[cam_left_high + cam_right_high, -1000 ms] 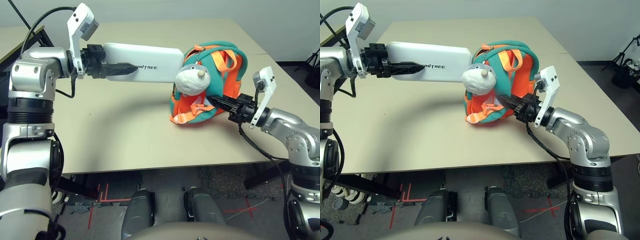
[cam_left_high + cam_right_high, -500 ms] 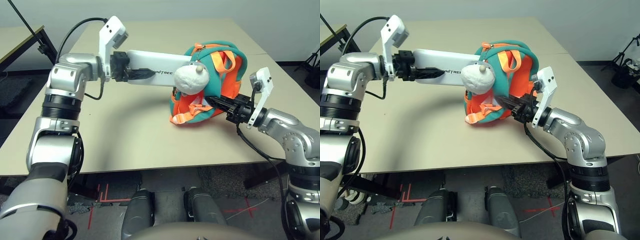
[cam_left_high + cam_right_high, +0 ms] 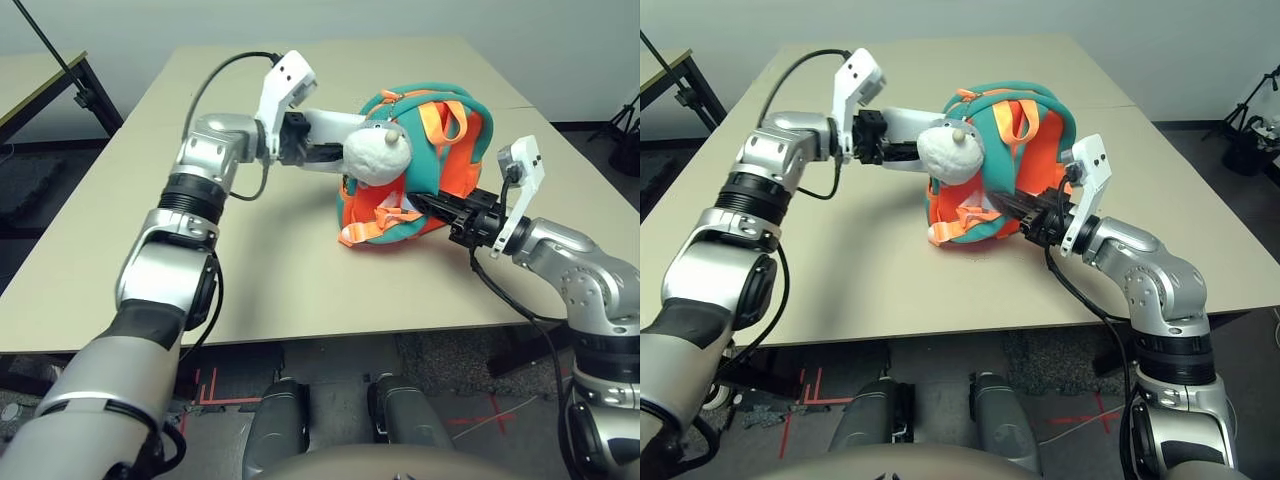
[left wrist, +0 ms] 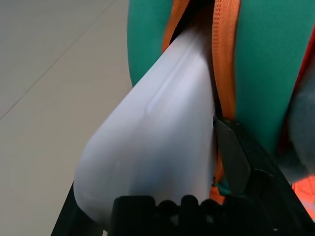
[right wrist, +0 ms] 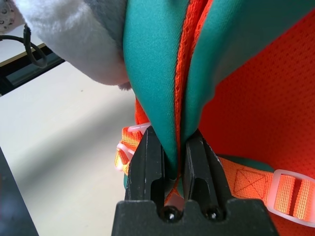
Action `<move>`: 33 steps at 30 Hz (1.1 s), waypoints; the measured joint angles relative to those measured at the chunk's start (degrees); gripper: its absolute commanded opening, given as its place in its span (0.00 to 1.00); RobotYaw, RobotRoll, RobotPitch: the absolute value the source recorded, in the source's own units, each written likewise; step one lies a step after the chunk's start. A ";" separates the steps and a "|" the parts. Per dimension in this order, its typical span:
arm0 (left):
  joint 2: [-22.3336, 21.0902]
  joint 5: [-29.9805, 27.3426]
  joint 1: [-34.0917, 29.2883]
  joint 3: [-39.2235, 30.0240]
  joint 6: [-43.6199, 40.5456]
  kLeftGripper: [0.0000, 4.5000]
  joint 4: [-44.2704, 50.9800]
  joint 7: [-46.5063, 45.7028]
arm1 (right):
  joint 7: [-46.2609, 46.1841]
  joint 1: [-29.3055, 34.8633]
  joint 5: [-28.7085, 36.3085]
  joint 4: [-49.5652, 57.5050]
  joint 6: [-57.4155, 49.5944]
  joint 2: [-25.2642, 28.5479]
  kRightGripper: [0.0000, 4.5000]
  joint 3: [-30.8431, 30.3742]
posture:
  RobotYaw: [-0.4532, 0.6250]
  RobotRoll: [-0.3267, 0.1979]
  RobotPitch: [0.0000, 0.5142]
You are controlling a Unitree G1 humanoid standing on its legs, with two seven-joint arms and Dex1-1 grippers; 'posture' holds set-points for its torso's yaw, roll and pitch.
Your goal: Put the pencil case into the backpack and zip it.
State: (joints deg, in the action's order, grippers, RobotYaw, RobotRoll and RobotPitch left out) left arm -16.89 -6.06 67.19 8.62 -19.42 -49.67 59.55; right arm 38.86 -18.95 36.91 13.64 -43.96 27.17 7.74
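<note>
Since a second ago the left gripper has carried the flat white rectangular pencil case rightward, so most of its length now sits inside the small teal-and-orange fabric backpack, with only the gripped end showing. Its black fingers are clamped on that end. The right gripper pinches a teal fold of the bag's edge. A grey-white plush animal-head charm hangs by the opening, above the beige table.
</note>
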 measured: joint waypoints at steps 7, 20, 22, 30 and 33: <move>2.25 1.28 1.13 -0.03 1.41 0.78 -2.65 -0.60 | -0.51 0.20 0.02 0.47 -0.03 -0.74 0.05 -0.14 | 0.28 0.62 0.03; -5.04 1.25 0.58 -0.75 -2.93 1.00 6.74 4.28 | -0.48 -0.02 0.05 0.39 -0.11 -0.75 0.05 -0.64 | 0.30 0.62 0.01; -7.24 0.88 -0.72 -0.86 -4.81 1.00 10.35 5.03 | -0.43 -0.31 0.03 0.13 -0.10 -0.69 0.05 -0.76 | 0.31 0.62 0.02; -16.00 -2.44 -4.55 -4.22 -12.54 1.00 21.28 7.06 | 0.15 -0.68 -0.03 -0.51 -0.02 -0.30 0.05 -0.91 | 0.33 0.62 0.03; -17.48 -3.55 -5.77 -5.21 -14.73 1.00 24.60 7.13 | 0.21 -0.84 -0.06 -0.77 0.02 -0.16 0.05 -0.95 | 0.33 0.62 0.03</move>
State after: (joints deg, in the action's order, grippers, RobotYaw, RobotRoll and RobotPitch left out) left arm -34.38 -9.61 61.42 3.41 -34.16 -25.07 66.68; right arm 39.07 -19.78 36.86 12.87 -43.94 27.01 6.78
